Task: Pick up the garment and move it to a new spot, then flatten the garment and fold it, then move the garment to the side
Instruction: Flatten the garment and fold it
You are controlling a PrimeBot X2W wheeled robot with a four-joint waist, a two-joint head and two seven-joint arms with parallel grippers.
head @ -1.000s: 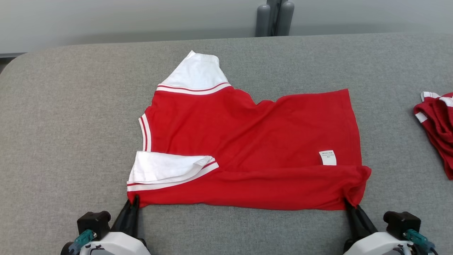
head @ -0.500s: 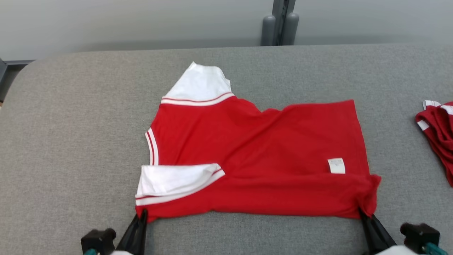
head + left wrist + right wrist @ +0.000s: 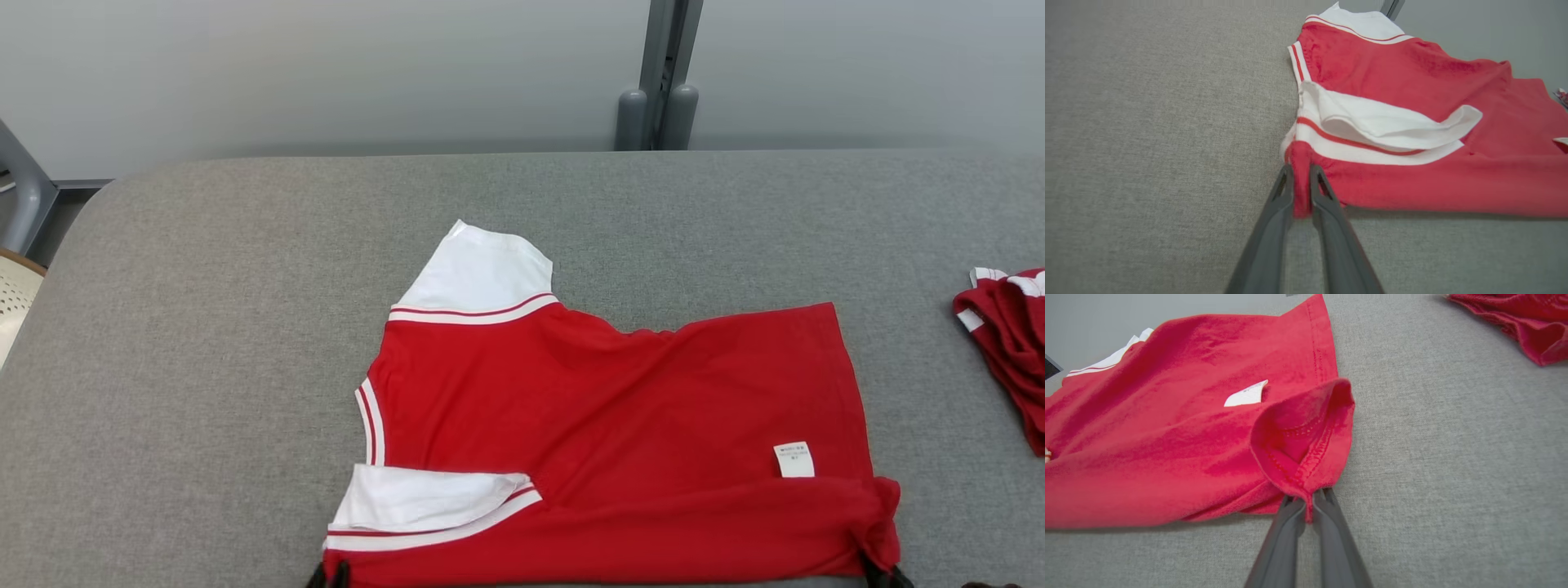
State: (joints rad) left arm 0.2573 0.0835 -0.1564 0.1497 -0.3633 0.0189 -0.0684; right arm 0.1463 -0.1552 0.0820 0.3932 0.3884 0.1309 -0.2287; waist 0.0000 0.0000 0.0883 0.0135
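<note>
Head view: a red knit short-sleeved garment (image 3: pixel 620 425) lies spread on the grey fabric-covered surface (image 3: pixel 204 327), its near edge at the view's bottom; a crumpled red-and-white cloth pile (image 3: pixel 1004 343) sits well apart to its right.

Left wrist view: the left gripper (image 3: pixel 1301 169) has its jaws pinching the garment's red corner beside the folded-over white sleeve (image 3: pixel 1380 122).

Right wrist view: the right gripper (image 3: pixel 1308 496) has its jaws pinching the bunched hem corner, perhaps lifted slightly.
</note>
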